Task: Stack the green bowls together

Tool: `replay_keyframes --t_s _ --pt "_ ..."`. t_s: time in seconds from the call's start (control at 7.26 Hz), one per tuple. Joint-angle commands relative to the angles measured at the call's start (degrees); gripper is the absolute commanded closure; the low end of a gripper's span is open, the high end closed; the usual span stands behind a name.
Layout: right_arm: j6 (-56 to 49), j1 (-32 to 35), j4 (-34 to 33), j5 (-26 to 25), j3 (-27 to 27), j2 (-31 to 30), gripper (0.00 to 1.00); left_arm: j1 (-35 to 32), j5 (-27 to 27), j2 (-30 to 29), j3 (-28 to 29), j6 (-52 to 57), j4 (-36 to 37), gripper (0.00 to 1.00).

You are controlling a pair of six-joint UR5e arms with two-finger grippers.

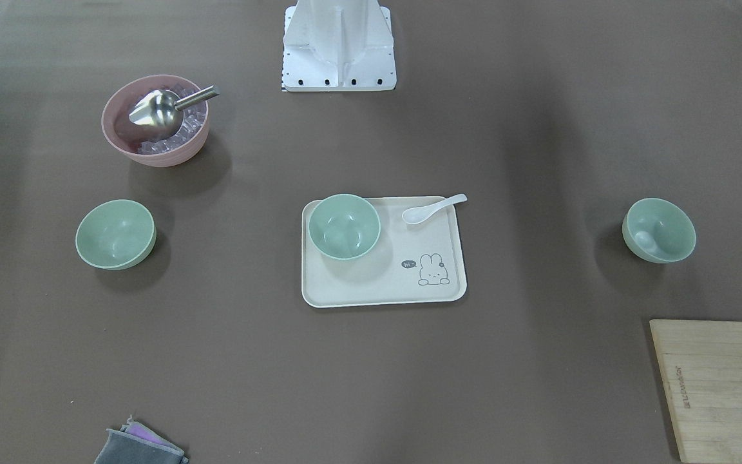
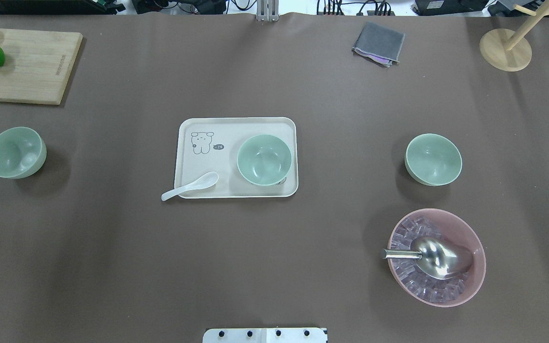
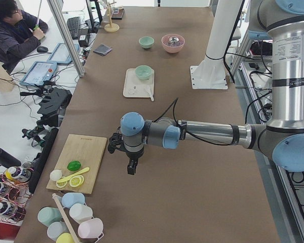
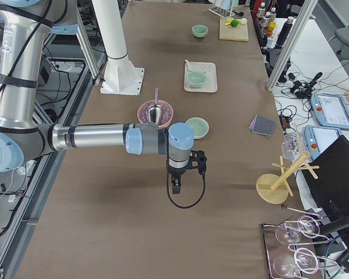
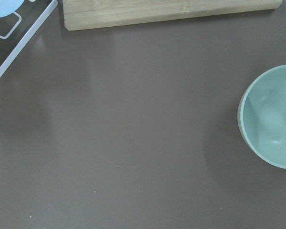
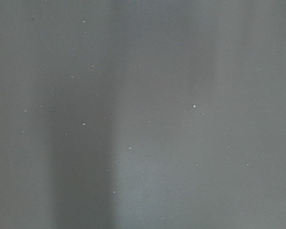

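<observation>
Three pale green bowls stand apart, upright on the brown table. One green bowl (image 2: 15, 152) is at the left, one (image 2: 264, 159) sits on the cream tray (image 2: 208, 164), and one (image 2: 433, 159) is at the right. The left wrist view catches the left bowl (image 5: 271, 117) at its right edge. My left gripper (image 3: 132, 169) hangs above the table's left end and points down; it shows only in a side view, so I cannot tell its state. My right gripper (image 4: 175, 187) hangs over the right end, equally unreadable. Neither holds a bowl.
A pink bowl (image 2: 479, 267) of ice with a metal scoop (image 2: 439, 257) stands near the right green bowl. A white spoon (image 2: 190, 186) lies on the tray's edge. A wooden board (image 2: 31, 66) with lime pieces, a grey cloth (image 2: 378, 44) and a wooden stand (image 2: 505, 50) line the far side.
</observation>
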Motion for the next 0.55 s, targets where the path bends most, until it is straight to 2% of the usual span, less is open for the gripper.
replay_keyframes --t_s 0.0,0.41 --pt "-0.1 0.0 0.0 0.1 1.9 0.1 0.00 0.1 0.1 -0.1 -0.2 0.2 0.0 0.02" --pt "-0.4 0.0 0.1 0.2 3.6 0.7 0.00 0.1 0.5 -0.7 -0.3 0.1 0.0 0.02"
